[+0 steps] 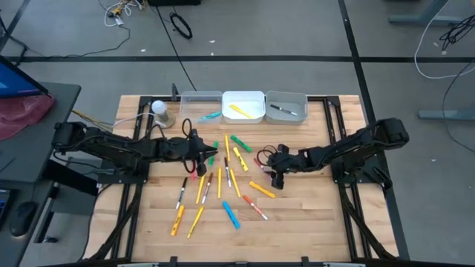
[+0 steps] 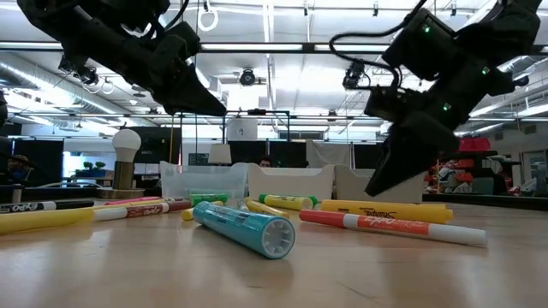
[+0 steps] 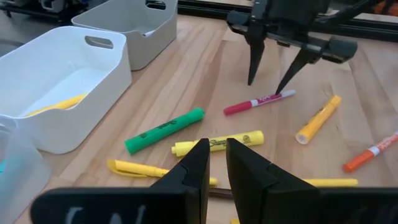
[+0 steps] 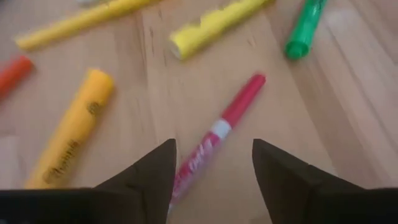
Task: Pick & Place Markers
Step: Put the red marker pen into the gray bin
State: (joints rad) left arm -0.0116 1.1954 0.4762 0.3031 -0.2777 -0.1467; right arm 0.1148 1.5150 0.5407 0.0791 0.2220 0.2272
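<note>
- Three bins sit in a row at the far edge of the table (image 1: pixel 312 222): a clear bin (image 1: pixel 199 97) on the left, a white bin (image 1: pixel 243 104) in the middle with a yellow marker (image 1: pixel 237 111) in it, and a grey bin (image 1: pixel 286 105) on the right with a dark marker (image 1: pixel 283 110) in it.
- Most of the markers (image 1: pixel 223 185) lie scattered flat across the middle of the table, between the two arms, some touching or crossing one another.
- Open wood is left along the near edge and toward the right side of the table; a light bulb on a stand (image 1: pixel 159 113) stands at the far left corner.
- Right hand (image 4: pixel 213 163) hangs low over a red marker (image 4: pixel 219 142), fingers spread wide on either side of it, gripping nothing; an orange-yellow marker (image 4: pixel 69 142) lies just left of it.
- Left hand (image 3: pixel 216 169) hovers over the left part of the scatter, fingers drawn close with a narrow gap and nothing between them; a yellow highlighter (image 3: pixel 217 142) and a green highlighter (image 3: pixel 164 130) lie just beyond it.
- Nearest the near edge lie two yellow markers.
</note>
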